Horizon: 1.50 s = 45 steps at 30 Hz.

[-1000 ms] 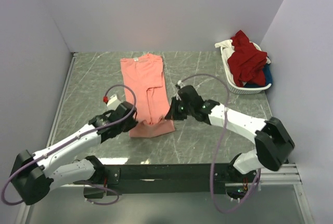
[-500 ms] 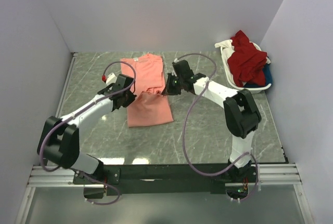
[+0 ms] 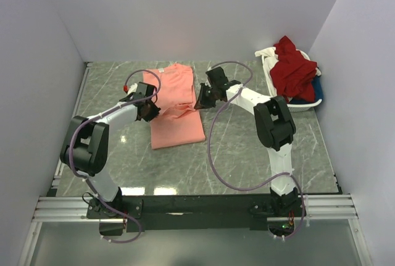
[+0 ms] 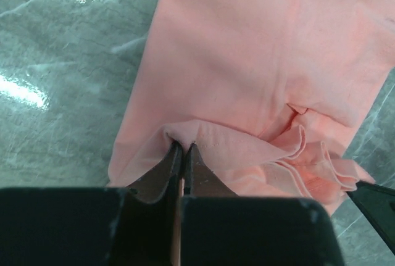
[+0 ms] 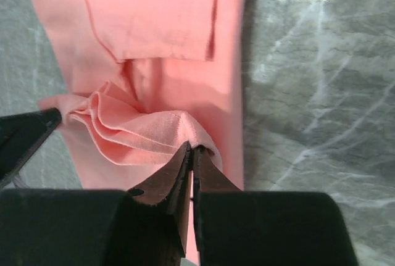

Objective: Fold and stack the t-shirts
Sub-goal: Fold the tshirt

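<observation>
Lying half-folded on the worktop [image 3: 247,145], the salmon-pink t-shirt [image 3: 178,96] looks light, limp and likely to sag unless held at its edges, where the left pincer [image 4: 183,149] and right pincer [image 5: 191,149] each clamp a fold.

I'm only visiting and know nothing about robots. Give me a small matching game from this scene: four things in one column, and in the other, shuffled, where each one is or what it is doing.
Things:
1. pink t-shirt
2. red t-shirt
3. white basket
4. left gripper

Places or states:
A. at the far right corner of the table
B. heaped on top inside the basket
C. pinched shut on a fold of pink cloth
D. lying mid-table, partly folded

Pairs: 1-D, 2-B, 3-A, 4-C.
</observation>
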{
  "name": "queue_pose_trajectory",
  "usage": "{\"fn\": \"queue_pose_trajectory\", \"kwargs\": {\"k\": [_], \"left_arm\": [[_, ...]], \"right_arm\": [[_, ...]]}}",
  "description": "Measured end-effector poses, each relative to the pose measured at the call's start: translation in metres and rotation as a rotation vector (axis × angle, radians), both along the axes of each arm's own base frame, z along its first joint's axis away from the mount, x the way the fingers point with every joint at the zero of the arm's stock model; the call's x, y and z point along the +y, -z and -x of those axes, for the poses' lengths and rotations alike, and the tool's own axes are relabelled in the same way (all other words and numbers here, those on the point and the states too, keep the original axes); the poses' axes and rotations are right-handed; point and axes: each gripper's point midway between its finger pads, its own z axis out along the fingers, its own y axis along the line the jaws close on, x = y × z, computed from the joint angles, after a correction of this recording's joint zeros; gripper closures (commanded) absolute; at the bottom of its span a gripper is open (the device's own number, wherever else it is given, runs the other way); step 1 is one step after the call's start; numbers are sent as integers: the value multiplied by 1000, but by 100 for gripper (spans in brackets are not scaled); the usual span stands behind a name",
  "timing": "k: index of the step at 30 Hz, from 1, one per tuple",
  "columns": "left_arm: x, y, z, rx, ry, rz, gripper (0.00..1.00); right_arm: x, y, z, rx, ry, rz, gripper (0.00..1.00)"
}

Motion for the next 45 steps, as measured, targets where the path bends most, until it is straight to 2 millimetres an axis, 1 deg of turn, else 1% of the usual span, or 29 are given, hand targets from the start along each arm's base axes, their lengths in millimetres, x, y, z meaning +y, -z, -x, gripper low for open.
{"fn": "queue_pose_trajectory", "kwargs": {"k": [1, 2, 4, 5, 7, 8, 9, 12, 15, 17, 19, 20, 21, 22, 23, 24, 26, 27, 29, 31, 33, 36, 38, 40, 42, 44, 45], "left_arm": [[0, 1, -1, -1, 6, 2, 92], [0, 1, -1, -2, 12, 5, 90], [1, 0, -3, -7, 17, 7, 80], [1, -1, -4, -11, 23, 7, 75], [3, -3, -7, -17, 33, 11, 62], [4, -5, -9, -24, 34, 11, 59], [7, -7, -12, -31, 35, 12, 52], [15, -13, -16, -51, 29, 16, 41], [22, -29, -20, -89, 15, 22, 39], [22, -44, -21, -127, 18, 32, 41], [18, -62, -21, -173, 28, 49, 57], [15, -69, -21, -190, 34, 57, 68], [11, -74, -21, -205, 41, 66, 81], [6, -76, -21, -212, 53, 73, 87], [-2, -77, -20, -218, 72, 80, 97], [-8, -75, -19, -211, 84, 87, 99], [-21, -63, -17, -182, 119, 92, 99], [-26, -56, -16, -167, 132, 95, 99], [-34, -38, -13, -123, 152, 97, 99], [-35, -19, -12, -79, 156, 90, 99], [-33, -6, -12, -49, 151, 84, 99], [-25, 6, -17, -22, 132, 81, 99], [-13, 12, -21, -12, 107, 84, 99], [2, 18, -26, 1, 75, 81, 99], [15, 24, -28, 12, 46, 78, 99], [22, 28, -30, 21, 29, 78, 99], [23, 29, -30, 23, 28, 81, 99]], "right_arm": [[-2, 2, 0, 4, -1, 4, 87], [-3, 3, 1, 9, -3, 7, 81], [-6, 2, -2, 10, 0, 10, 77], [-7, -1, -4, 4, 1, 9, 72], [-9, -6, -10, -10, 6, 3, 67], [-10, -8, -13, -18, 8, 1, 62], [-12, -10, -16, -25, 12, 0, 60], [-20, -10, -20, -36, 19, 17, 59], [-25, -15, -21, -49, 27, 30, 59], [-26, -23, -18, -68, 26, 26, 60], [-25, -34, -12, -86, 19, 20, 61], [-22, -41, -10, -101, 11, 14, 63], [-18, -47, -9, -116, 3, 7, 63], [-11, -52, -7, -131, -10, -1, 64], [-3, -56, -4, -144, -28, -8, 65], [5, -58, 0, -153, -45, -13, 66], [24, -56, 11, -150, -89, -18, 67], [30, -55, 12, -152, -103, -20, 68], [50, -48, 18, -145, -146, -28, 68], [63, -38, 20, -131, -175, -32, 68], [70, -23, 15, -114, -192, -24, 69], [70, 2, 3, -84, -192, 3, 69], [65, 16, -3, -62, -183, 16, 69], [56, 28, -6, -32, -169, 26, 69], [49, 30, -10, -13, -160, 7, 69], [40, 29, -18, -14, -142, -3, 69], [36, 29, -22, -15, -132, -12, 69]]}}
